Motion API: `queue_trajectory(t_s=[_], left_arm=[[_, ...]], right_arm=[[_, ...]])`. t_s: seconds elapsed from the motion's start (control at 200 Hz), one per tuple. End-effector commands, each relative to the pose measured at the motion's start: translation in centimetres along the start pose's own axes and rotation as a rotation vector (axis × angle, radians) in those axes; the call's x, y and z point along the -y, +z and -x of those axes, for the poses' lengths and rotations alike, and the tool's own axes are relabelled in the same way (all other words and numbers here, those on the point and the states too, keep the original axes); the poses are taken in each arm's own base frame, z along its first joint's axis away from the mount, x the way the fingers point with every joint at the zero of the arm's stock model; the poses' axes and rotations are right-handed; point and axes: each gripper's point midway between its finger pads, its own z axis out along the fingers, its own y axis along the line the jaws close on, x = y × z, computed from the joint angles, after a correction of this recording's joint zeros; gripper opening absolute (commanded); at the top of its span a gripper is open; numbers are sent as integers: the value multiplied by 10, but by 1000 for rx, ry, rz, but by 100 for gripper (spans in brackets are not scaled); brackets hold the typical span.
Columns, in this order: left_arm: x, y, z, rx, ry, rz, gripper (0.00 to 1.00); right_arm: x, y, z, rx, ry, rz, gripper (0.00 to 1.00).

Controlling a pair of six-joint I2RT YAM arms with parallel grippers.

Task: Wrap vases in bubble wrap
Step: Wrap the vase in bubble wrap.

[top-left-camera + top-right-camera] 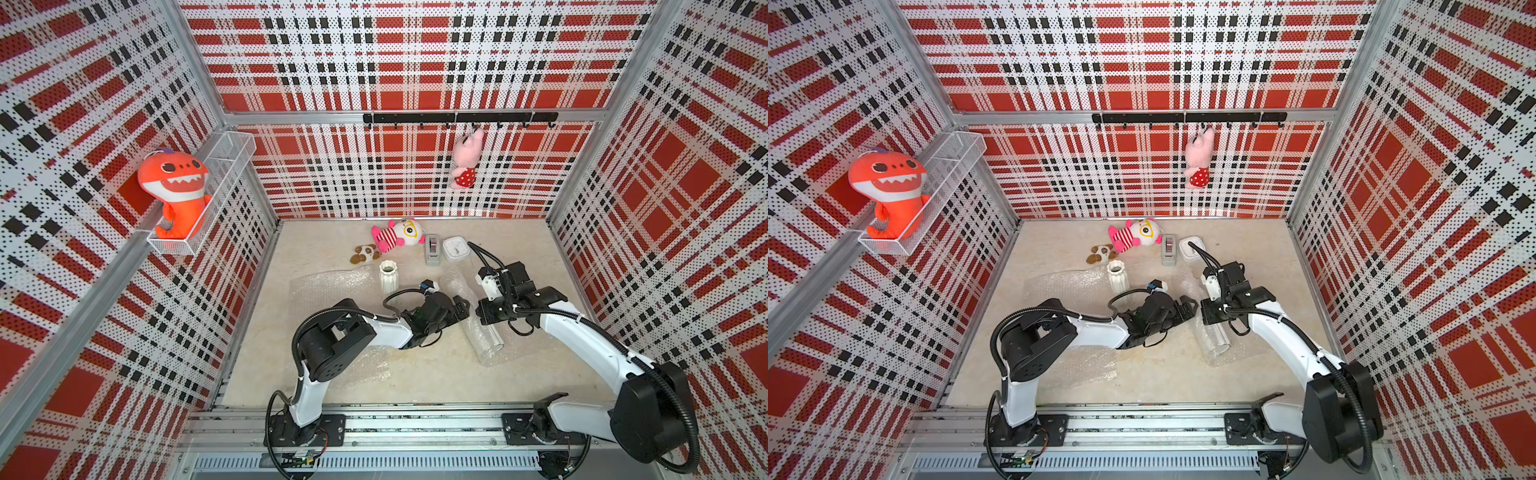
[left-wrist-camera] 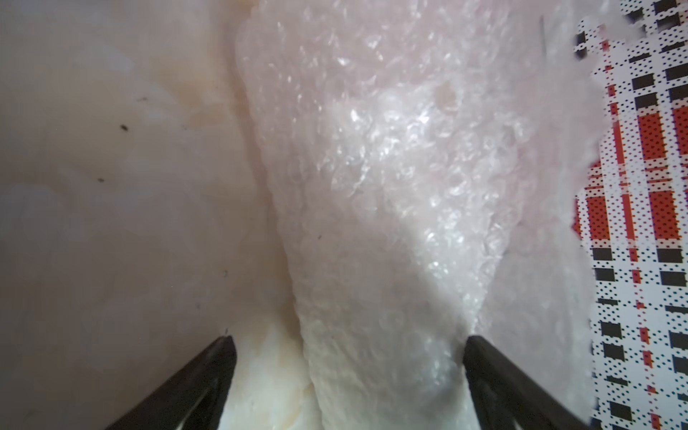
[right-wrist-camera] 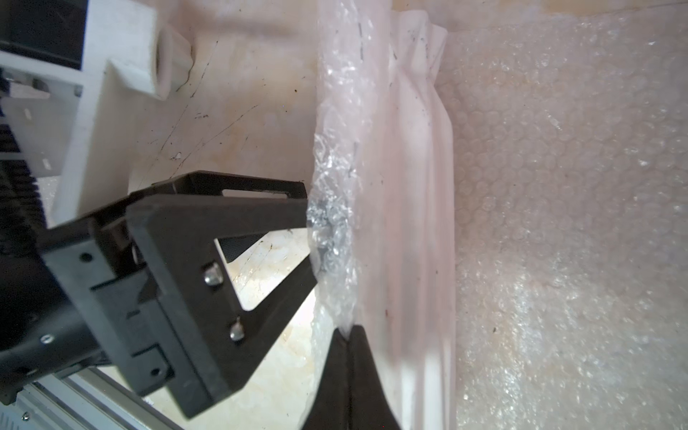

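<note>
Top views are giving me the whole table (image 1: 415,374). The left gripper (image 1: 464,306) and the right gripper (image 1: 481,319) are meeting near its middle, with the right one sitting at about 3 o'clock from the left. Toward 5 o'clock from them, the lying vase (image 1: 493,337) is resting on its side in the bubble wrap (image 1: 486,355). The standing vase (image 1: 388,277) is sitting upright at about 11 o'clock from the left gripper, at the edge of the second sheet (image 1: 328,286), which is lying flat. From up here I am not making out how the right fingers are standing.

Left wrist view is showing me both fingers (image 2: 208,376) spread wide. A rounded ridge of bubble wrap (image 2: 372,186) is running between them. One tip (image 2: 471,342) is touching the side of that ridge and the other is standing just beside it. Nothing is being clamped.

Right wrist view is showing the right gripper's fingers (image 3: 363,372) pressed together, pinching the crinkled edge of the bubble wrap (image 3: 337,149). That edge is folding up against the side of the lying vase (image 3: 409,186), whose ribs and scalloped rim are showing bare beside the fold. The left gripper (image 3: 311,234) is coming in alongside with its fingers apart, and one tip is touching the same fold farther along. The rest of the sheet is spreading flat beyond the vase.
</note>
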Motion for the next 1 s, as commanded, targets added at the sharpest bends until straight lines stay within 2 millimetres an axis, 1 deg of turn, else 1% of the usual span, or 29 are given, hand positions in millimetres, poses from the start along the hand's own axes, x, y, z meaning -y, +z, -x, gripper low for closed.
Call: queue_trajectory(t_s=[0.0,0.025,0.085,0.175,0.225,0.271,0.336,0.381,0.431,0.496,0.561,0.636,0.661,0.727,0.767,0.807,0.917,0.992], left_arm=[[-22,9,-5,-9,37,91,98],[-24,9,-6,-11,39,95,98],[-26,10,-7,-18,39,98,98],[-26,10,-7,-25,38,95,98],[-26,10,-5,-23,37,95,98],[-26,10,-5,-25,38,92,98],[-26,10,-5,-30,34,83,98],[-26,9,-5,-30,29,81,98],[-23,9,-5,-31,28,74,98],[-24,9,-4,-31,31,74,98],[-26,7,-6,-33,24,72,98],[-23,8,-8,-42,22,51,99],[-23,8,-9,-44,19,47,99],[-19,8,-10,-48,19,35,100],[-17,7,-9,-43,23,31,100],[-17,6,-8,-39,27,31,100],[-14,7,-8,-45,30,19,100],[-8,6,-4,-40,30,5,99]], right_arm=[[8,-10,9,21,10,-26,10],[11,-13,11,27,16,-37,13],[15,-21,14,36,18,-69,32],[20,-38,18,44,11,-120,44],[23,-48,16,40,17,-147,48],[19,-55,15,51,29,-140,49],[7,-61,14,73,28,-133,51],[-5,-61,13,83,20,-118,53],[-11,-58,7,63,29,-111,57],[-19,-51,-1,37,34,-77,59],[-13,-44,-7,32,62,-103,58],[-12,-34,-11,26,67,-98,57],[-10,-29,-12,20,72,-101,57],[-7,-12,-23,-34,70,-104,56],[-2,-4,-30,-69,78,-125,56],[-2,2,-34,-87,79,-122,56],[2,10,-35,-91,74,-139,59],[3,13,-37,-104,74,-143,61]])
